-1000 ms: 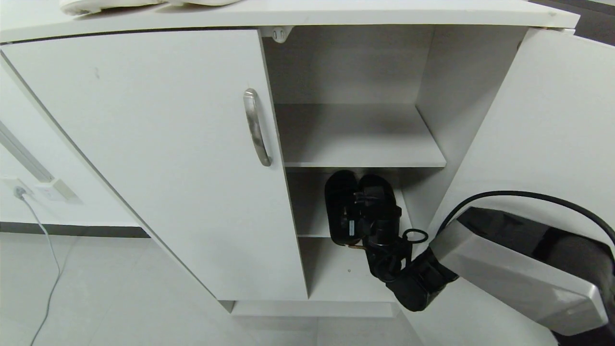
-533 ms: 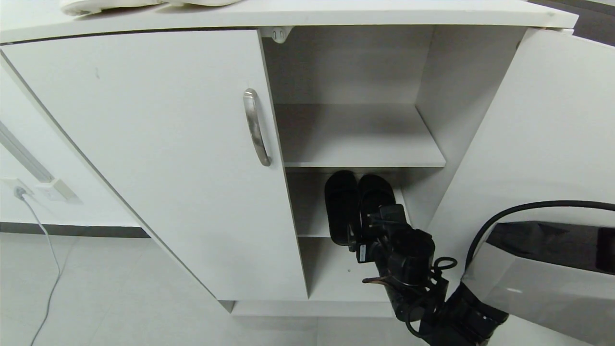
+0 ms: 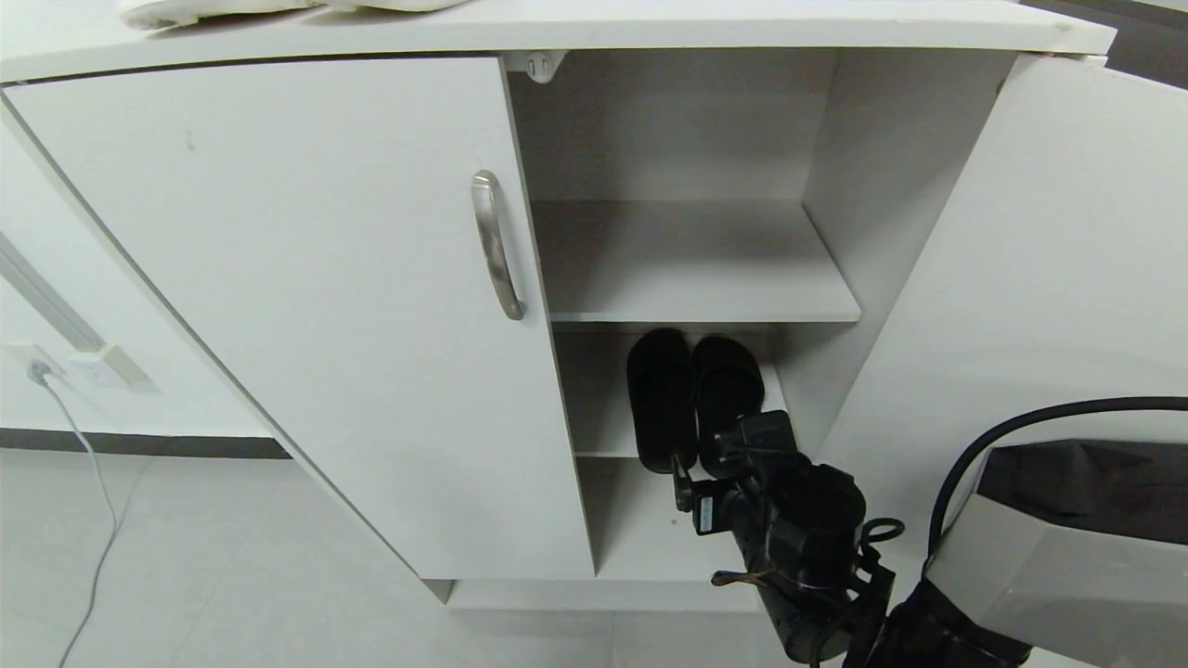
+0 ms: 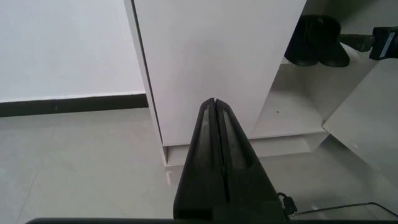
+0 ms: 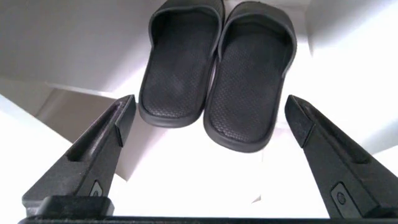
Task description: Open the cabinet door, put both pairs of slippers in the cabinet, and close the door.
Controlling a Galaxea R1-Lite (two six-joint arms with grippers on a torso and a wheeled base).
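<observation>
Off to the left, a wall socket [image 3: 35, 369] sits low on the wall with a grey cable [image 3: 93, 520] trailing down to the tiled floor [image 3: 232, 594]. Next comes the white cabinet [image 3: 650, 28]. Its left door [image 3: 278, 306] is shut, with a metal handle [image 3: 497, 246] standing upright near its inner edge. On the cabinet top, above that door, lies a pair of pale slippers [image 3: 176, 11], cut off by the edge of the head view. The left gripper [image 4: 214, 104] hangs low in front of the shut door, its two fingers pressed flat together with nothing between them.

The right half of the cabinet stands open. The upper shelf [image 3: 696, 269] is bare, and on the shelf below it rests a pair of black slippers [image 3: 691, 394] – side by side and touching, toes pointing inward, heels at the front edge. Just in front of those heels is the right gripper [image 5: 208, 115], its fingers spread wide apart and holding nothing – clear of both slippers. Farthest right, the right door [image 3: 1049, 278] is swung wide open.
</observation>
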